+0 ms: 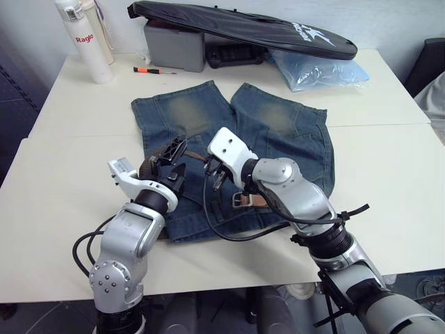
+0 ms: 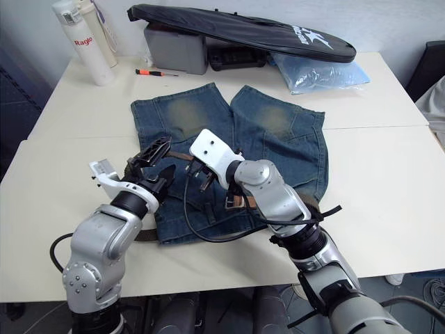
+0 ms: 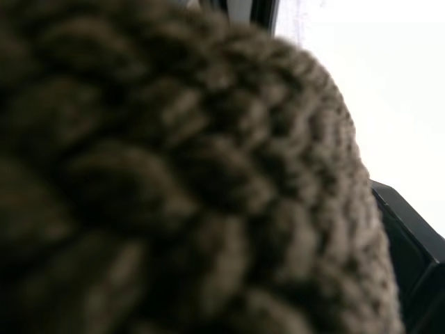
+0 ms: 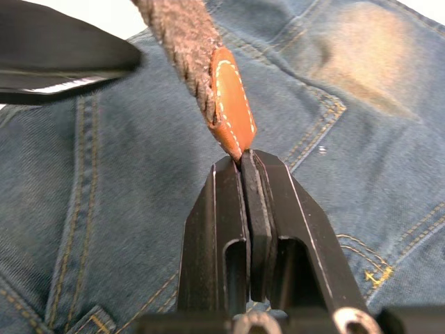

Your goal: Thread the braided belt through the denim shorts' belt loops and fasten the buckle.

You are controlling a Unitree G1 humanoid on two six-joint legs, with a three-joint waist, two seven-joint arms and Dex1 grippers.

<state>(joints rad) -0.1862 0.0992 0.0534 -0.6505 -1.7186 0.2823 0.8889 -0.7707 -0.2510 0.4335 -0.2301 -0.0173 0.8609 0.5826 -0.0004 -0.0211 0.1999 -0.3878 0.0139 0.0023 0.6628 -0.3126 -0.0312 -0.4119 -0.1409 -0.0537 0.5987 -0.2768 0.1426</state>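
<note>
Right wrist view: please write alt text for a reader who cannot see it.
The right gripper, shut, pinches the tan leather tip of the braided belt above the denim shorts. One faded yellowish patch marks the denim.

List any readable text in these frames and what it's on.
"Raglo": red lettering on the white bottle standing at the table's far left corner.
White logo print on the black bag at the back: cannot be read.
Nothing legible on the denim shorts, the braided belt or the grippers.
</note>
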